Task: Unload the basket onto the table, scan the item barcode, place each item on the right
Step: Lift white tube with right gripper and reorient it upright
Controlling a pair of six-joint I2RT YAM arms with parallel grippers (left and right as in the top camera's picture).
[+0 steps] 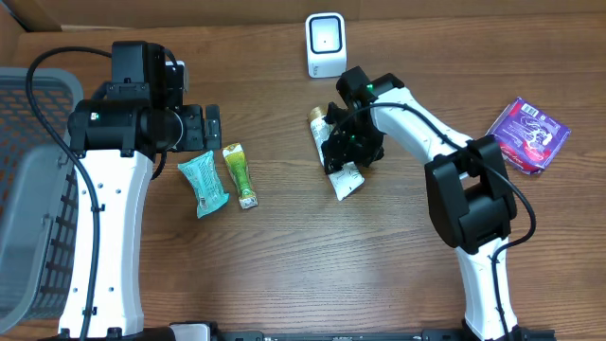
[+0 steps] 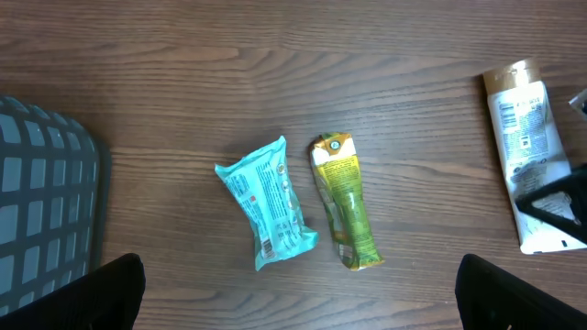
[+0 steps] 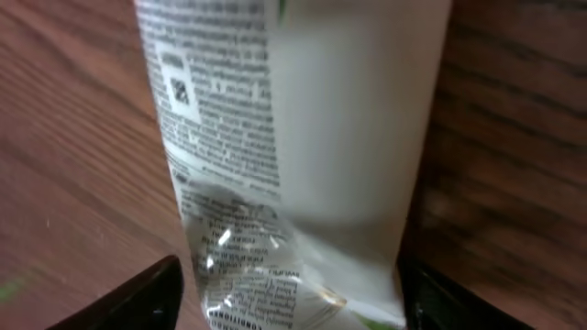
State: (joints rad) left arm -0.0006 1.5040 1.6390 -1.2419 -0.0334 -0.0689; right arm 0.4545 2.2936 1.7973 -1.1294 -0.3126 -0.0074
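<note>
The white-shelled left arm (image 1: 106, 237) and right arm (image 1: 417, 118) have black joints, looping black cables, a black left gripper (image 1: 212, 128) and a black right gripper (image 1: 350, 142).

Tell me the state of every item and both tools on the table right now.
White tube, lying flat, gold cap toward the scanner.
Teal packet, lying flat, untouched.
Green pouch, lying flat beside the teal packet.
Purple packet, lying flat at the far right.
Barcode scanner, standing upright at the back.
Grey basket, upright at the left edge.
Left tool, open, empty.
Right tool, astride the white tube, grip unclear.
</note>
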